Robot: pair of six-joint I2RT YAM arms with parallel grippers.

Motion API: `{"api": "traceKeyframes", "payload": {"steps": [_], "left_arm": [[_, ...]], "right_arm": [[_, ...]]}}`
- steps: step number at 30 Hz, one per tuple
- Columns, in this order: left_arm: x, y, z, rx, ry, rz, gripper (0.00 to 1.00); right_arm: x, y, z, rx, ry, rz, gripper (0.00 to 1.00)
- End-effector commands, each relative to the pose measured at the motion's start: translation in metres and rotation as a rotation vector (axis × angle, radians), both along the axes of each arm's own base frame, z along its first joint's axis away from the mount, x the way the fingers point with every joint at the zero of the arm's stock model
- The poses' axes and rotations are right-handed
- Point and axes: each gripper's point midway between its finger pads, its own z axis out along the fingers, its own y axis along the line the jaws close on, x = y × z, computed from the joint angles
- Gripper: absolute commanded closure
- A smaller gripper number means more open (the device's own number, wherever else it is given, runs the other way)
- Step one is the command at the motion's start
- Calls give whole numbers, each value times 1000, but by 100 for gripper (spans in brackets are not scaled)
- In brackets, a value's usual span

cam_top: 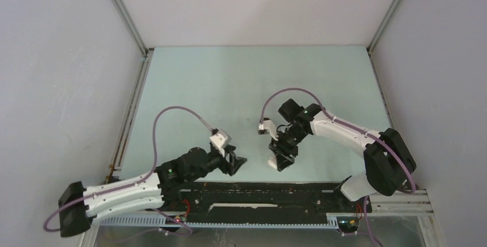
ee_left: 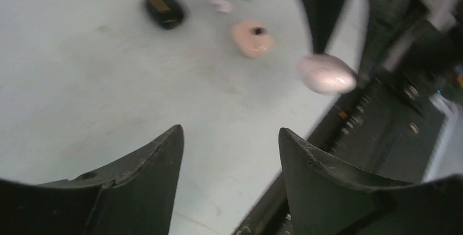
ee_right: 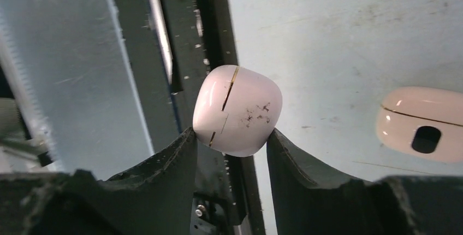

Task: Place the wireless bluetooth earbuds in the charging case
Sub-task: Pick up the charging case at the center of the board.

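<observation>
Right end effector point(ee_right: 230, 134) tight around pink case point(ee_right: 240, 106); left end effector point(ee_left: 230, 130) apart, earbuds point(ee_left: 222, 5) well beyond.

A pale mint tabletop point(cam_top: 241, 80) stands enclosed by plain white wall panels point(cam_top: 258, 6), which meet at slanted aluminium corner posts point(cam_top: 123, 11). The light is soft and even.

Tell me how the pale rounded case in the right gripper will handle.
The pale glossy rounded plastic case looks slippery: the right gripper pinches only its curved lower sides, so it may squirt out. The shell looks rigid and is probably light. The gold seam suggests a lid that might spring open under squeezing.
</observation>
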Motion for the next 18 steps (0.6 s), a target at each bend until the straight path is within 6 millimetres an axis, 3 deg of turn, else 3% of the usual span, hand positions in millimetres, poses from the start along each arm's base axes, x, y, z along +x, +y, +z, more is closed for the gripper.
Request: {"api": "traceKeyframes", "payload": {"steps": [1,8,18], "left_arm": [[-44,-57,59,45,-325,-378,29],[-60,-88,73,297,-658,-525,25],[-69,-126,70,408,-753,-651,32]], "right_arm": [[-21,4,37,221,147,59,70],[-33,5,61,338,233,116,70],[-40,4,73,404,254,154,69]]}}
